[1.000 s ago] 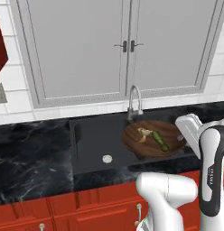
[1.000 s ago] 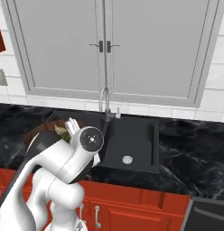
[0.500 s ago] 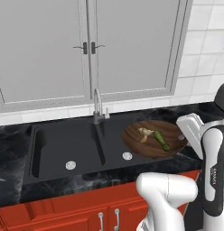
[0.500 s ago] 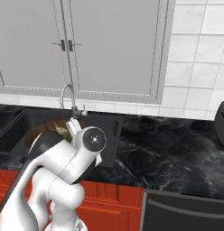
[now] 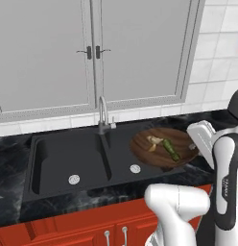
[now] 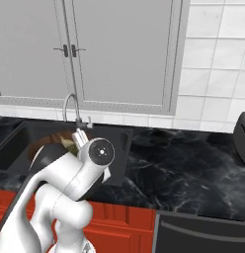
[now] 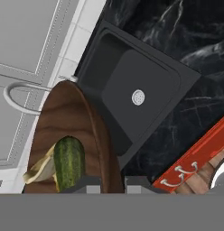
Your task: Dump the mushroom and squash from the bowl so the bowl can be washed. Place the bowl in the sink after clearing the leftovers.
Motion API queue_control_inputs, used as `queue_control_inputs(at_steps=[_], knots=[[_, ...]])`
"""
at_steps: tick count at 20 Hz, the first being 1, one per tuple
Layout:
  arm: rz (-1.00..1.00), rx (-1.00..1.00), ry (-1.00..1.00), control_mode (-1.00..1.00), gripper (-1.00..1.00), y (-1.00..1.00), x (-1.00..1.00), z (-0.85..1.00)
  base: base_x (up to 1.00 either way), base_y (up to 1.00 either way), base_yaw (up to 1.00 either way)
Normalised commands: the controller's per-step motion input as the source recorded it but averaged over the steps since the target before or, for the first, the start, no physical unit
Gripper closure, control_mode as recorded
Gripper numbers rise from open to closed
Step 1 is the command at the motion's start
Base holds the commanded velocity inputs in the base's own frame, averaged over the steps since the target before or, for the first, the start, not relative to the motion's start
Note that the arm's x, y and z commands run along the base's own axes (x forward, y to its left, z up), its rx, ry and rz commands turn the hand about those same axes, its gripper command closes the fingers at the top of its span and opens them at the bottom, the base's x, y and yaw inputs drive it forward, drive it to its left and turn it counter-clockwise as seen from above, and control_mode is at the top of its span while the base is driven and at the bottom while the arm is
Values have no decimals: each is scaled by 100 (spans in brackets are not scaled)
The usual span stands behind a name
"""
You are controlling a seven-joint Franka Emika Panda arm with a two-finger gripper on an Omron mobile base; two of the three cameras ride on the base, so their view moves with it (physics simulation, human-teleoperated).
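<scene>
Hand view, bottom centre: the gripper (image 7: pixel 113 182) is closed narrowly on the rim of the bowl (image 7: pixel 73 131), one dark fingertip on each side of the brown edge, so the bowl extends up and to the left from the fingertips toward the centre left of the frame. Inside the bowl, at lower left just beside the fingertips, lies the squash (image 7: pixel 68 162), green and elongated, with the pale mushroom (image 7: pixel 40 169) touching its left side. To the right of the bowl, in the frame's centre, is one basin of the sink (image 7: pixel 145 76) with its round silver drain (image 7: pixel 138 97); the curved faucet (image 7: pixel 16 97) loops at centre left, and red drawer fronts (image 7: pixel 195 153) occupy the lower right. Left base view: the bowl (image 5: pixel 161 149) is seen from above at centre right, held over the right edge of the sink (image 5: pixel 53 158), with the squash (image 5: pixel 170 149) lying diagonally and the mushroom (image 5: pixel 152 142) at its upper left; the gripper fingers are hidden behind the white hand. This view adds both basins and both drains, the faucet (image 5: pixel 103 115) rising between them, and the grey cabinet doors (image 5: pixel 92 53) above. Right base view: the arm covers most of the bowl (image 6: pixel 43 146), leaving a brown sliver at centre left, while the black marble counter (image 6: pixel 183 168) stretches across to the right.
</scene>
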Motion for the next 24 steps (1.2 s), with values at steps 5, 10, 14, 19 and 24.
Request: queue_control_inputs(at_steps=[5,10,14,19,24], knots=[[0,0,0,-100,100,-39,40,-3,0,0,0],[-1,-7,2,-100,100,-26,71,-28,0,0,0],[0,-12,9,-100,100,-29,87,-30,0,0,0],[0,-15,16,-100,100,-34,98,-41,0,0,0],[0,-16,11,-100,100,-11,66,-39,0,0,0]])
